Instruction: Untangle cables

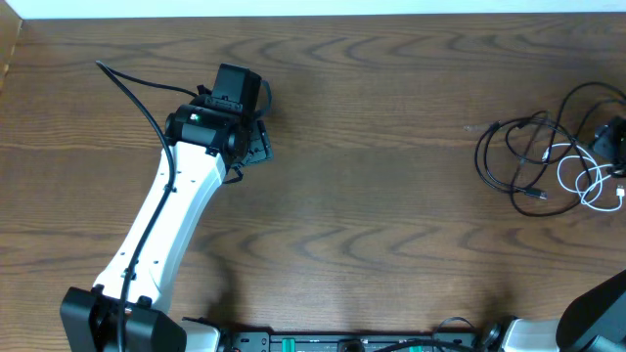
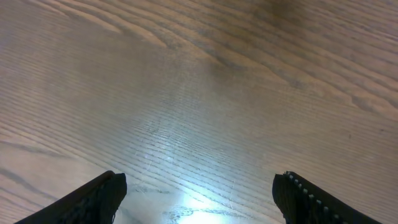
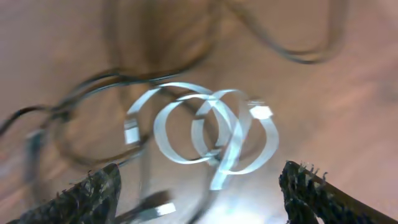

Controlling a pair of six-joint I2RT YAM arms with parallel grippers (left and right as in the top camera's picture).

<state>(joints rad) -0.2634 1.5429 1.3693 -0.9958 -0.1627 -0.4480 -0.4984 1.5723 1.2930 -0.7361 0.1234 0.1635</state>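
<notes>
Field notes: the cables (image 1: 541,156) lie in a loose tangle at the far right edge of the worktop (image 1: 372,147), several black cords looped together with one white cord (image 1: 585,184) coiled among them. Above the white coils hangs the right claw (image 3: 200,177), jaws spread wide, grasping nothing; that view is blurred. Well apart, over bare wood, the left claw (image 2: 199,186) is released and empty.

The desk (image 1: 391,147) is dark brown with wavy wood grain. There are black cables (image 1: 533,196) and a white cable (image 3: 224,168) — the left arm (image 1: 166,225) is white with black joints.
</notes>
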